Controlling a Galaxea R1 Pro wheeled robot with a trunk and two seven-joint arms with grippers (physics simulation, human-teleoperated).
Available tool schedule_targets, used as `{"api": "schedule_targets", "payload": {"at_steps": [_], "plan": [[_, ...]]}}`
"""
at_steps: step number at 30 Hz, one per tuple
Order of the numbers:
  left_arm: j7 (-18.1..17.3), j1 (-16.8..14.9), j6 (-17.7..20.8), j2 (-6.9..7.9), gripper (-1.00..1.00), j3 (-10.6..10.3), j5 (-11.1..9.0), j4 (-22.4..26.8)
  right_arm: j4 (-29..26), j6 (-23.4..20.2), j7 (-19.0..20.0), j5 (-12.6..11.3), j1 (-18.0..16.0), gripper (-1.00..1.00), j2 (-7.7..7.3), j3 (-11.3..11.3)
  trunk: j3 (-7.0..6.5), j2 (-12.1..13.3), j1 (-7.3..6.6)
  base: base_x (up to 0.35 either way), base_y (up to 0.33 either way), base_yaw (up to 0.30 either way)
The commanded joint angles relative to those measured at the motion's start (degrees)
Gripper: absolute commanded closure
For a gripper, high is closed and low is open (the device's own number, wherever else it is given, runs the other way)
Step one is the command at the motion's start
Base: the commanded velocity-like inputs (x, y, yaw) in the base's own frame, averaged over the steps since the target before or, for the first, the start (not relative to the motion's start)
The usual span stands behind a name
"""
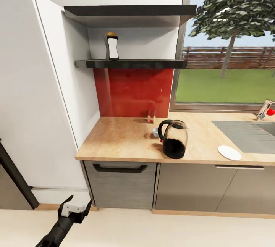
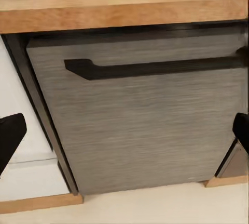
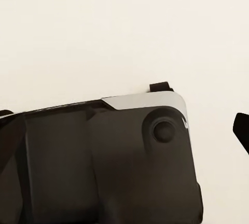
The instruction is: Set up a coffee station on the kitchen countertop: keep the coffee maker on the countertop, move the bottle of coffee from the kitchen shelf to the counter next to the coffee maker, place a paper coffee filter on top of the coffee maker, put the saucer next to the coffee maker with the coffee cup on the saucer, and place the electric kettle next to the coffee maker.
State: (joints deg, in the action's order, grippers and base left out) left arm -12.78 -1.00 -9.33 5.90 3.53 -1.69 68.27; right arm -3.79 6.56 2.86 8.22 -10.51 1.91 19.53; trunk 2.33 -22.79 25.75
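approaching step: bottle of coffee [image 1: 111, 46] on shelf [image 1: 130, 63], upper centre; electric kettle [image 1: 173, 138] on countertop [image 1: 122, 140]; left gripper [image 1: 75, 205] spread wide, low; next, judged: raise and reach.

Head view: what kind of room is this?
A home kitchen, most likely: wood-look countertop over grey cabinets, an inset steel sink by the window, and a kettle on the counter.

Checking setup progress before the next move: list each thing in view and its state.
Bottle of coffee: upright on shelf.
Kettle: upright on countertop, near its front edge.
Cup: on countertop behind kettle, not on saucer.
Saucer: flat, empty, by sink.
Drawer: shut.
Left gripper: open, empty.
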Motion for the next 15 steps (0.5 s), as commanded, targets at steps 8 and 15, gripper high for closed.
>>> {"api": "schedule_targets", "payload": {"at_steps": [8, 15], "plan": [[-8.83, -3.96, 8.18, 0.08, -1.00, -2.82, -1.16, 11.63, 0.01, 0.15, 0.13, 0.57, -0.05, -1.00, 0.02, 0.51, 0.13, -0.12, 0.03, -0.001, 0.000, 0.000], [-26.91, -15.02, 26.04, 0.87, -1.00, -1.92, -4.58, 14.59, 0.01, 0.13, 0.21, 0.57, -0.04, -1.00, 0.06, 0.43, 0.13, -0.12, 0.03, 0.000, 0.000, 0.000]]}}
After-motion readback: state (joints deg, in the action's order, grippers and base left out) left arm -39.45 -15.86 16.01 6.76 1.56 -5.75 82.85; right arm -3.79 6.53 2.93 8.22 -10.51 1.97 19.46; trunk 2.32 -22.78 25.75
